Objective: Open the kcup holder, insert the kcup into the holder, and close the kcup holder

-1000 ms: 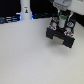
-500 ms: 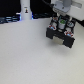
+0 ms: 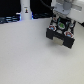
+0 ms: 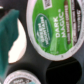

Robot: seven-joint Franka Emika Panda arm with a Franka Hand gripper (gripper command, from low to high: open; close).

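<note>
Hovering gripper directly over kcup holder, aligning kcup with a tray slot at scene's two o'clock; claw opening indeterminable.

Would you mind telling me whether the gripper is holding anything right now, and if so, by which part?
It cannot be told. The gripper hangs directly over the kcup holder, its fingertips hidden there, and the wrist view shows kcup lids, with no fingers visible.
</note>
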